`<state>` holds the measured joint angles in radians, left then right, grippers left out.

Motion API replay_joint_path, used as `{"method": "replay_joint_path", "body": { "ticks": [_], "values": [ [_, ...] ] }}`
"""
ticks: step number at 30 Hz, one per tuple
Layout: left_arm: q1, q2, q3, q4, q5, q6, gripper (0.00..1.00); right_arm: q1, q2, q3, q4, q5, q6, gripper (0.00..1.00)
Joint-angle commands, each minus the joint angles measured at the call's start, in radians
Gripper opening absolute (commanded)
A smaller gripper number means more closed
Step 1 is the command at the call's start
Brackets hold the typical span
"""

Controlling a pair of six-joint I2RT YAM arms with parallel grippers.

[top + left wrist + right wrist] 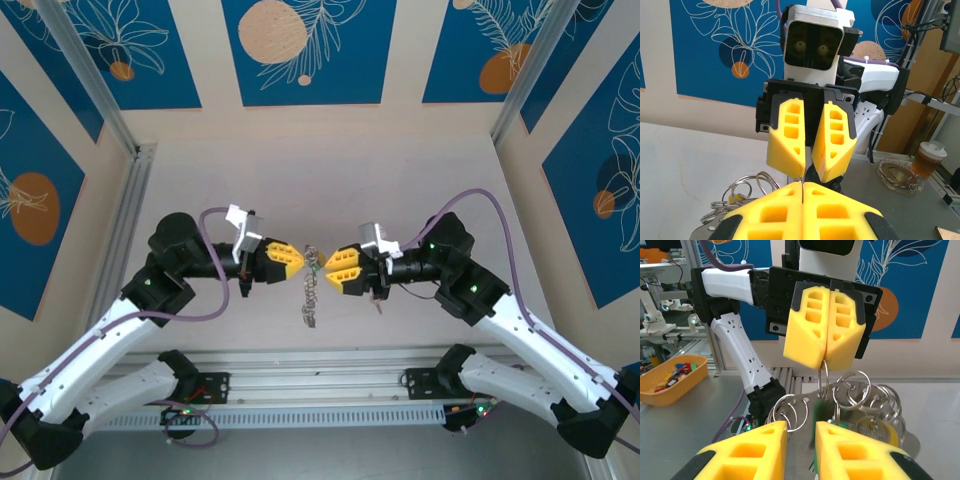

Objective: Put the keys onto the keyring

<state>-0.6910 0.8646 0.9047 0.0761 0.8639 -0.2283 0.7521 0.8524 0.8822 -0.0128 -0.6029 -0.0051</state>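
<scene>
High above the tabletop (330, 180), the loose end of the keyring (309, 300) dangles down – a floppy grey chain of little rings. A bit higher up, over the middle of the tabletop, the two arms meet nose to nose with the keyring between them. The left gripper (283, 260) is squeezed tight on one thin ring (802, 189). I think it does that to hold the keyring up and steady, like a helping hand. The right gripper (343, 268) faces it, very near, with its jaws a little apart. The green tag (816, 432) sits in the gap, but I cannot tell if the jaws press on it. My guess is that it wants a hold there too – so the ring can be pulled open for the key.
</scene>
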Motion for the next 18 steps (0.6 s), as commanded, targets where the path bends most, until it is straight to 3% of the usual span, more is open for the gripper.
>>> {"method": "replay_joint_path", "body": {
  "ticks": [1,18],
  "values": [
    [0.008,-0.018,-0.013,0.119,0.029,-0.040,0.00,0.003,0.014,0.029,0.057,-0.053,0.035,0.21],
    [0.009,-0.029,-0.066,0.209,0.037,-0.078,0.00,0.045,0.079,0.068,0.068,-0.048,0.047,0.15]
  ]
}}
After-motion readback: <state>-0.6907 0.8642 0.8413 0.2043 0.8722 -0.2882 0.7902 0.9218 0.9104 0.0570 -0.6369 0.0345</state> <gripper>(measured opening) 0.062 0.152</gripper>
